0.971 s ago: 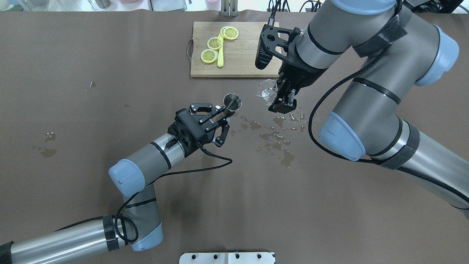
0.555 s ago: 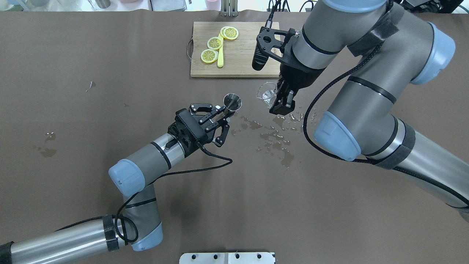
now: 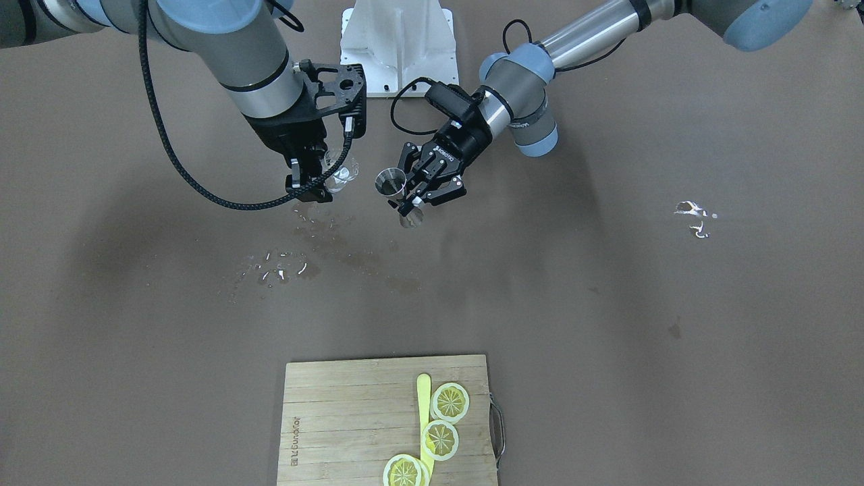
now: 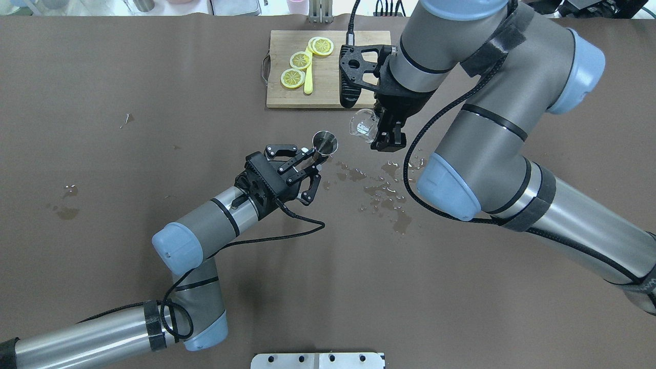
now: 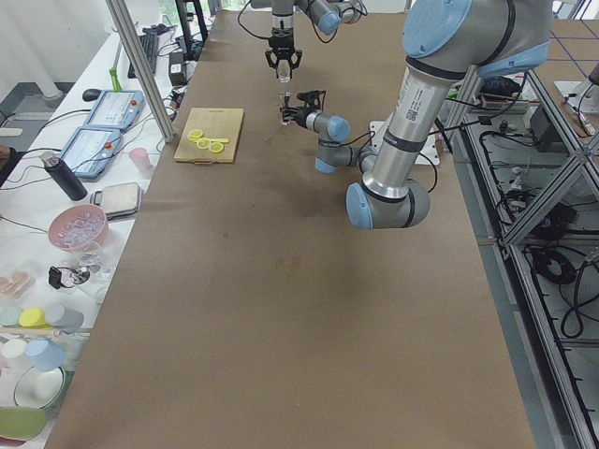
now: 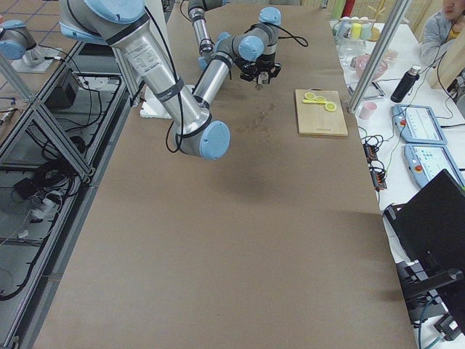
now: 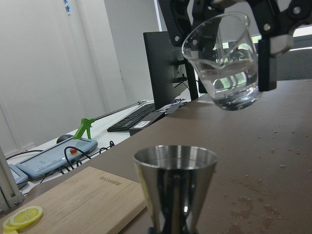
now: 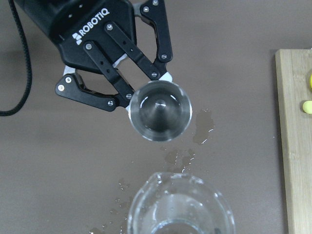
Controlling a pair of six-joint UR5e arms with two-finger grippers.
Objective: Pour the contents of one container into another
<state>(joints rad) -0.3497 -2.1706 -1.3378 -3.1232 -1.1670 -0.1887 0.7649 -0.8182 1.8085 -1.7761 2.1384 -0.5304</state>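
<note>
Shiny metal cup (image 4: 325,142) is pinched tight in the left gripper (image 4: 316,158). Up beside it, the right gripper (image 4: 380,135) squeezes a glass cup (image 4: 362,124) of water, tipped a little.

Item 1. ROBOTIQ: white capitals on the black body of my left gripper (image 8: 145,87), plain to read in the right wrist view. The front-facing view shows a white line of lettering on the same body, too small for me to read.

Item 2. Cutting board (image 3: 351,405): a dark burnt-in mark runs along one short edge, near a corner. I cannot make out its letters in any view.

Item 3. Blue sign (image 7: 66,7) on the white wall (image 7: 39,73), left wrist view: illegible.
</note>
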